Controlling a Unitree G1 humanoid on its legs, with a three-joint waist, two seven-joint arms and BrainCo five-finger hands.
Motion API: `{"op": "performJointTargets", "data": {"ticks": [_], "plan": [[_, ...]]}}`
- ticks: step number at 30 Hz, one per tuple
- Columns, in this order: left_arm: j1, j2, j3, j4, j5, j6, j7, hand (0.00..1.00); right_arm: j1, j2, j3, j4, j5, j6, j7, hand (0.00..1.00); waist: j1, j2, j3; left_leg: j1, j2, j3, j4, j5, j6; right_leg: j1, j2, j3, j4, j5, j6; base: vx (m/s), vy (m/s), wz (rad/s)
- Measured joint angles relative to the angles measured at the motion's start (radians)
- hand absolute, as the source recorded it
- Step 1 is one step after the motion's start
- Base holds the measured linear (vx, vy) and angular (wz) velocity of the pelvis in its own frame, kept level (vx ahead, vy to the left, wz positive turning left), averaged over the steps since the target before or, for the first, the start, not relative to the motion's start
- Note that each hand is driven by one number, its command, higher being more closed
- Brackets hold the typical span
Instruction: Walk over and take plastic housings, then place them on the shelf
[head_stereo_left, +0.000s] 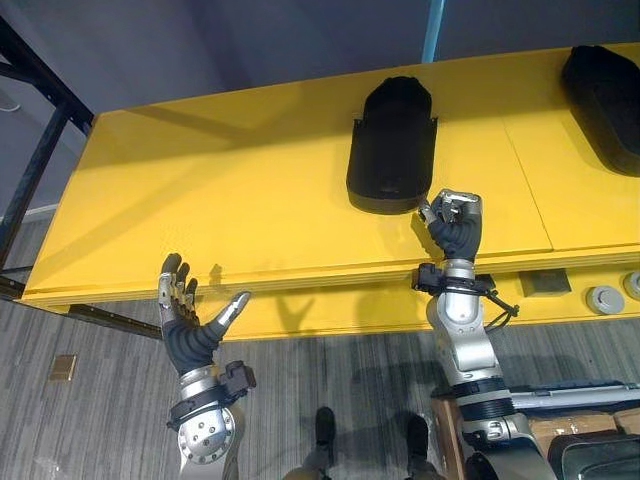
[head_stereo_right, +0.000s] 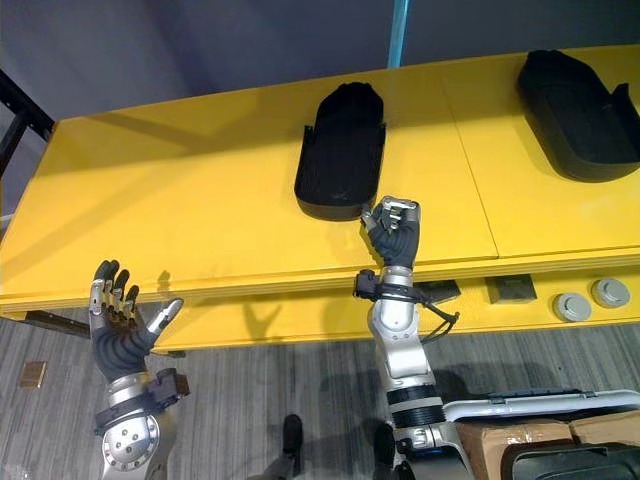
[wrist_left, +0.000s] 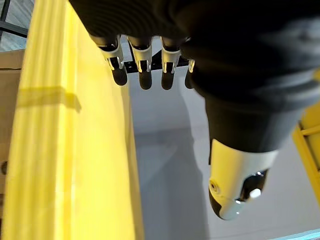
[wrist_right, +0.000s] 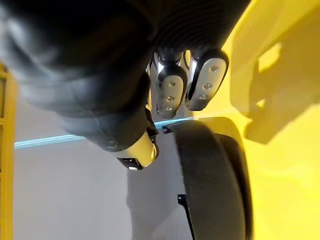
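Silver dark-tipped fingers of the right arm: curled in toward the palm, with nothing between them; they grip nothing.
Right hand: raised over the front part of the shelf, just beside the near end of the housing. The thumb tip seems to touch its rim, but I cannot tell this for sure.
Black oblong plastic housing: lies flat on the shelf, its long side pointing away from the robot, free of the hand.
Yellow flat shelf board: wide, with much bare surface to the left of the housing; its front edge passes under the right wrist.
Second black plastic housing: on the same board, well apart to the right.
Left hand: a little higher, in front of the shelf edge, fingers straight and spread, thumb out, holding nothing.
Step in hand: in my judgement the placing is almost finished, and what is left is to push the housing into place with the closed right hand.
How to do it well: push straight away from the robot with the hand kept closed, so the thumb does not hook the rim.
Risk: a sideways move may turn the housing or drag it toward the front edge.
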Motion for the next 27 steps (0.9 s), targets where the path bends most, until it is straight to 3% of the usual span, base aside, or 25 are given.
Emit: {"op": "performJointTargets", "data": {"ticks": [3, 9, 13, 19, 27], "plan": [[0.003, -0.001, 0.000, 0.002, 0.000, 0.000, -0.012, 0.00, 0.000, 0.009, 0.019, 0.004, 0.036, 0.000, 0.028, 1.00, 0.002, -0.001, 0.004, 0.000, 0.001, -0.001, -0.003, 0.002, 0.000, -0.001, -0.001, -0.001, 0.002, -0.001, -0.001, 0.00, 0.002, 0.01], [0.003, -0.008, 0.000, 0.027, 0.000, 0.000, -0.017, 0.00, 0.038, 0.060, 0.193, -0.064, 0.056, 0.000, 0.105, 1.00, -0.004, -0.004, 0.025, -0.006, 0.004, 0.012, -0.003, 0.002, 0.000, -0.014, 0.000, 0.009, 0.006, -0.003, -0.003, 0.00, 0.007, -0.05], [0.003, -0.008, 0.000, 0.042, 0.000, 0.005, -0.020, 0.00, 0.069, 0.092, 0.264, -0.101, 0.055, 0.000, 0.152, 1.00, -0.008, -0.020, 0.035, -0.006, 0.005, 0.014, 0.000, 0.001, -0.001, -0.014, 0.000, 0.010, 0.005, 0.000, 0.000, 0.03, 0.009, -0.01], [0.013, -0.008, 0.001, 0.042, -0.002, 0.006, -0.020, 0.00, 0.039, 0.094, 0.247, -0.046, 0.052, 0.001, 0.137, 1.00, -0.007, -0.027, 0.039, -0.005, 0.005, 0.015, 0.000, 0.001, -0.001, -0.014, 0.000, 0.010, 0.006, 0.000, 0.000, 0.01, 0.003, 0.00], [0.027, -0.008, 0.001, 0.040, -0.021, 0.006, -0.019, 0.00, -0.119, 0.061, 0.081, 0.116, 0.032, 0.025, 0.044, 1.00, 0.003, -0.027, 0.039, -0.006, 0.005, 0.014, 0.000, 0.001, -0.001, -0.014, 0.000, 0.009, 0.005, 0.000, 0.000, 0.00, 0.000, 0.00]]}}
